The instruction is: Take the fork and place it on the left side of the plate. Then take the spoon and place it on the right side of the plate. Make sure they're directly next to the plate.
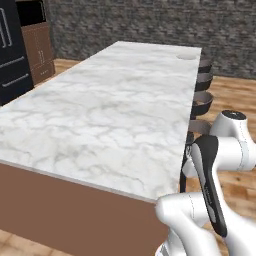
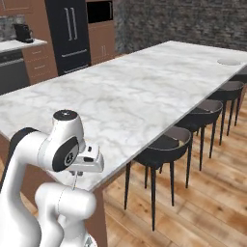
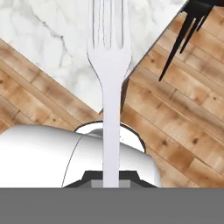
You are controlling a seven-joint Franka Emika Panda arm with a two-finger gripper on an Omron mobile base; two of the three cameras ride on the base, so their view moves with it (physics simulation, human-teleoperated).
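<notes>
My gripper (image 3: 110, 183) is shut on the handle of the pale silver fork (image 3: 109, 57). In the hand view the fork's tines point away from the hand, over a corner of the marble counter and the wooden floor. In the right base view the hand (image 2: 88, 160) hangs low beside the counter's near corner, and the fork (image 2: 74, 182) shows as a thin line below it. The round off-white plate (image 1: 187, 56) (image 2: 229, 61) lies at the counter's far end, far from the gripper. The spoon is out of view.
The long marble counter (image 1: 100, 115) (image 2: 135, 96) stretches ahead. Several dark stools (image 2: 166, 144) (image 1: 202, 102) line its right side over wooden floor. A black fridge (image 2: 72, 34) and brown cabinets stand at the far left.
</notes>
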